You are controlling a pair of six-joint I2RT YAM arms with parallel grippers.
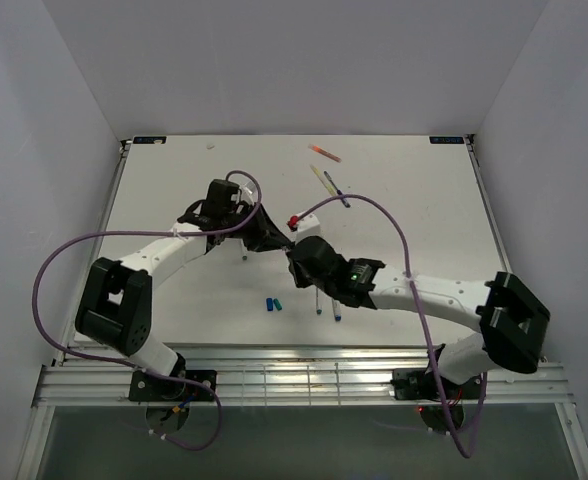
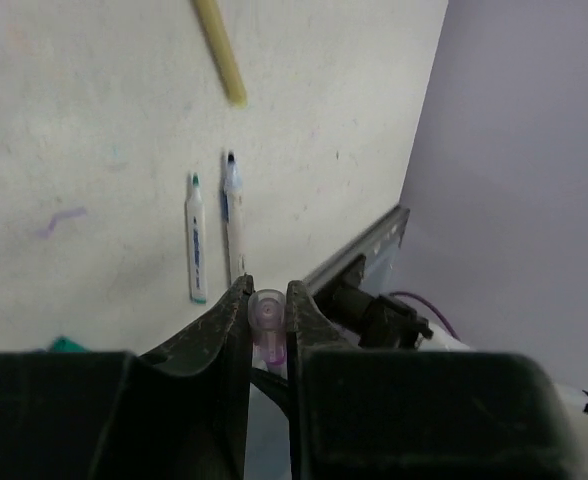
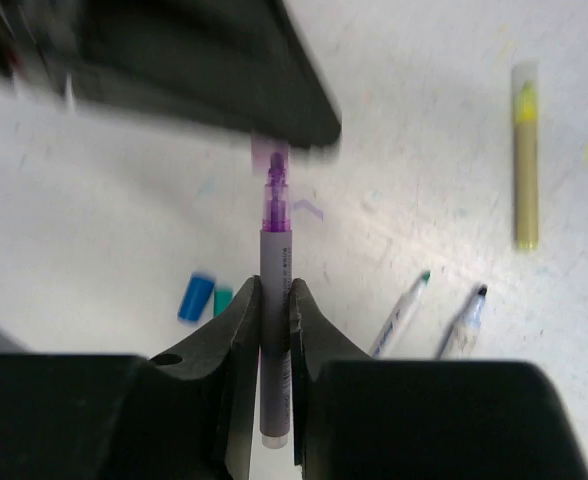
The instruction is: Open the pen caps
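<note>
Pinching the pale purple cap (image 2: 266, 314) in the left gripper (image 2: 267, 292) and clamping the grey pen (image 3: 274, 255) by its barrel in the right gripper (image 3: 272, 296) over the middle of the table (image 1: 424, 200) — purple tip pointing at the cap — with blue cap (image 3: 196, 297) and teal cap (image 3: 222, 299) lying together toward the near edge.

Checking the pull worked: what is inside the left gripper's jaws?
A translucent purple cap, pinched in the left gripper. Whether the nib of the purple pen sits inside it cannot be seen.
</note>
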